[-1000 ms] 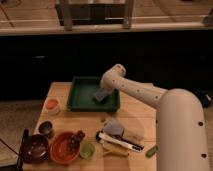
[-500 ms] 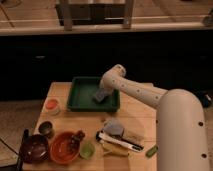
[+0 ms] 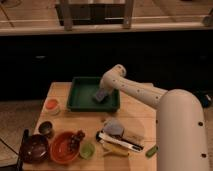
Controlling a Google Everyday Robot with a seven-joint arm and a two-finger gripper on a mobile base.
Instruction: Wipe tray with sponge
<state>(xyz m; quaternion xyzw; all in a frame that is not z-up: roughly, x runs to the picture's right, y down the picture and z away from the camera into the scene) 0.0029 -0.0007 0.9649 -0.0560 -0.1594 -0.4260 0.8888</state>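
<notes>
A dark green tray (image 3: 80,95) lies at the back middle of the wooden table. Over it, toward its right side, are my gripper's grey-blue fingers (image 3: 99,95). My white arm reaches in from the lower right and bends down over the tray's right part. The gripper (image 3: 102,91) is shut and still at the tray.
A round orange bowl (image 3: 63,148) and a dark bowl (image 3: 34,148) stand at the front left. A small green cup (image 3: 87,150), a metal cup (image 3: 46,129) and an orange-lidded jar (image 3: 52,106) are nearby. A grey-blue lump (image 3: 114,127) and utensils (image 3: 120,142) lie at the front middle.
</notes>
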